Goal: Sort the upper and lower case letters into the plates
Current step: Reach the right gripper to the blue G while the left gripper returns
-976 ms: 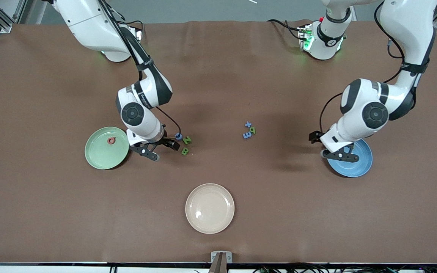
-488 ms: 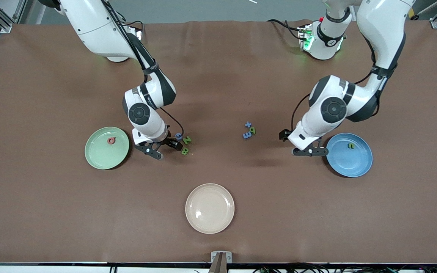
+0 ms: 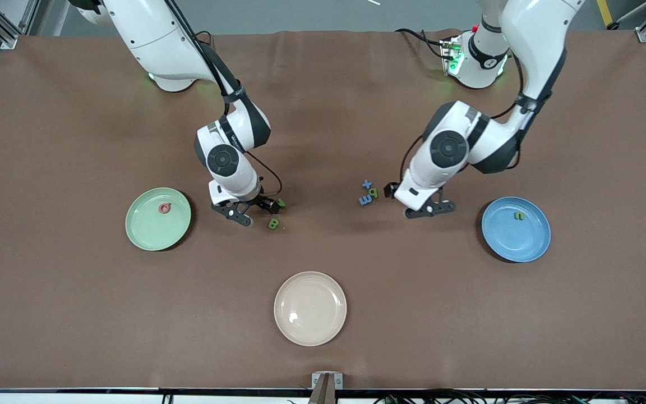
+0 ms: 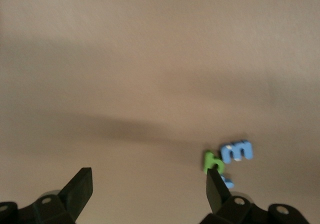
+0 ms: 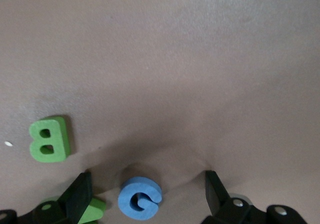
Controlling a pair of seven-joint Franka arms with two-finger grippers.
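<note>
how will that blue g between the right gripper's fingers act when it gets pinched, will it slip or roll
The blue G lies flat on the brown mat, so it probably won't roll. It looks thick, matte and foam-like, so likely light and slightly squashy rather than slippery. Being so low, it may slide if the open right gripper closes unevenly.

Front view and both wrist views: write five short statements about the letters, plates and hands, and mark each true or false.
1. The green plate holds a pink letter. True.
2. The blue plate holds nothing. False: a green letter lies in it.
3. The right hand is shut on the blue G. False: its fingers are open, with the G between them.
4. The cream plate holds no letter. True.
5. The left hand is open. True.
</note>
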